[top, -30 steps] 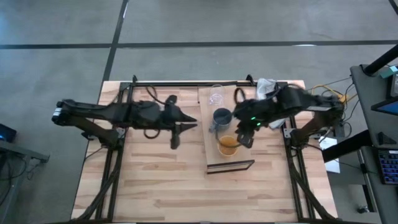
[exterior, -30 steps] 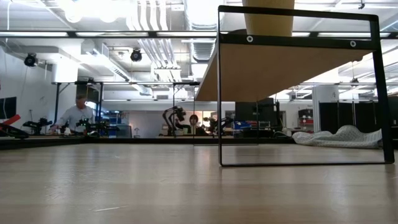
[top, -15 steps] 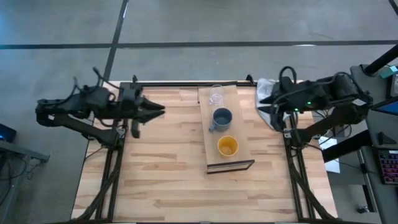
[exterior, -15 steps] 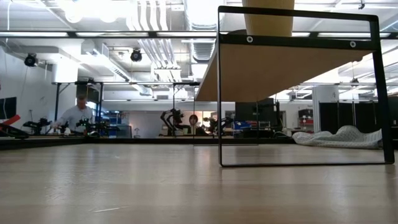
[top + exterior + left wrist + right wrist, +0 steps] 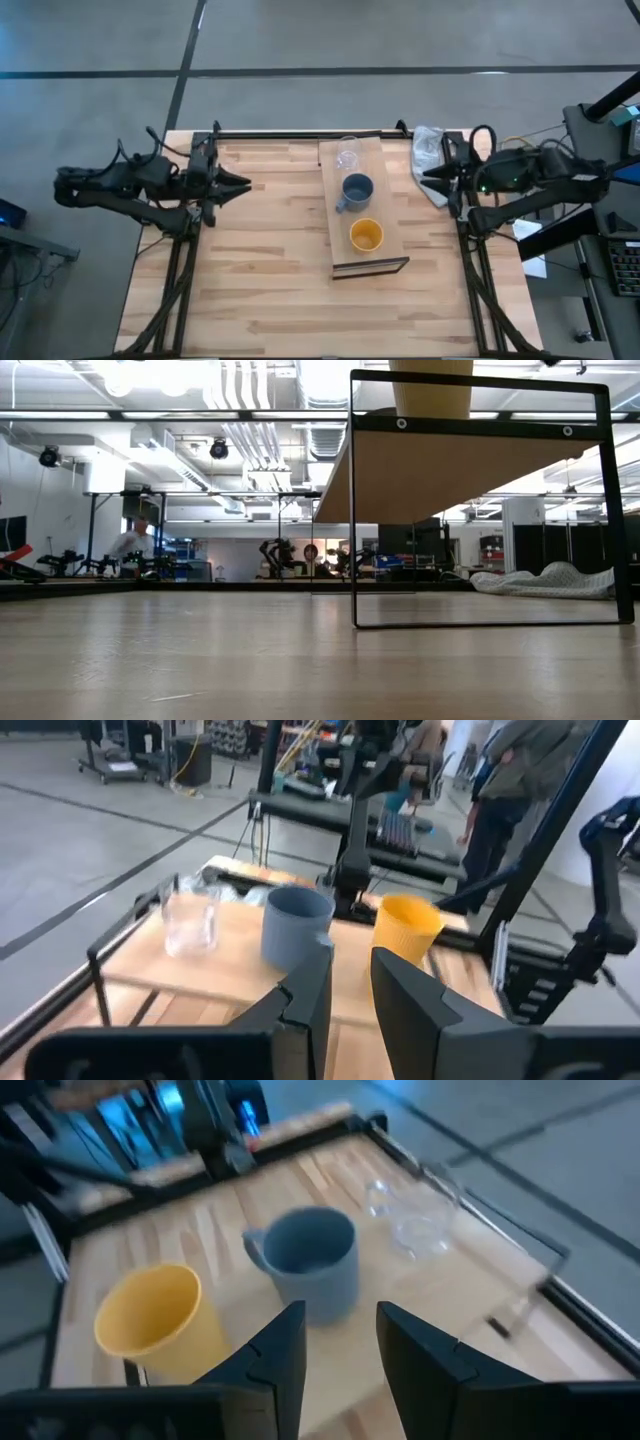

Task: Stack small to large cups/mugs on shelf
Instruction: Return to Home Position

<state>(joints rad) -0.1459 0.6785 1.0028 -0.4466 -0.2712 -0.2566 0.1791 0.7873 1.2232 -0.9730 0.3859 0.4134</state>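
The light-wood shelf (image 5: 372, 165) stands in the table's middle. On it, each on its base, stand a clear glass cup (image 5: 347, 155) at the far end, a blue-grey mug (image 5: 357, 189) in the middle and a yellow-orange cup (image 5: 366, 235) near the front. All three cups also show in the left wrist view, glass (image 5: 191, 918), mug (image 5: 295, 924) and yellow cup (image 5: 407, 927), and in the right wrist view, glass (image 5: 415, 1220), mug (image 5: 318, 1263) and yellow cup (image 5: 160, 1323). My left gripper (image 5: 243, 184) is open and empty at the table's left side. My right gripper (image 5: 425, 173) is open and empty at the right side.
A white cloth (image 5: 430, 152) lies at the table's far right, beside my right gripper. The shelf's dark metal frame (image 5: 355, 510) shows in the low view, with the yellow cup's base (image 5: 432, 385) on top. People and equipment stand in the room beyond.
My right gripper has drawn back from beside the yellow-orange cup toward the table's right edge. My left gripper has drawn back from near the shelf toward the left edge. The three cups have stayed where they were on the shelf.
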